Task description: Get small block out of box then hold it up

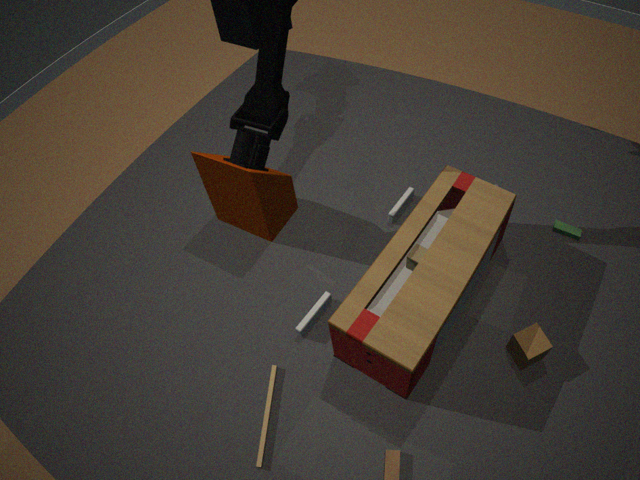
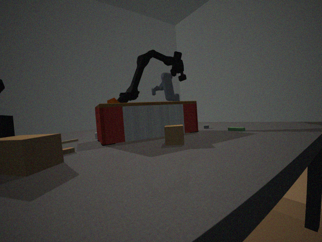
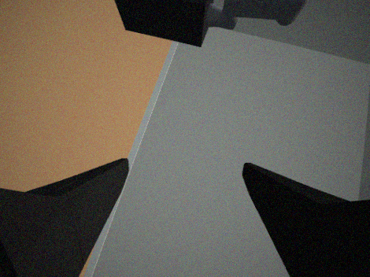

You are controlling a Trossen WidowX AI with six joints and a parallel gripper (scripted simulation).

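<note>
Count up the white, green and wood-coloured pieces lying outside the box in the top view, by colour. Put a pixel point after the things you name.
White: 2 (bars (image 1: 400,202) (image 1: 313,312))
Green: 1 (block (image 1: 567,230) (image 2: 236,129))
Wood-coloured: 3 (cube (image 1: 532,345) (image 2: 174,135), thin stick (image 1: 266,416), piece cut off by the picture's edge (image 1: 392,464))
Total: 6
</note>
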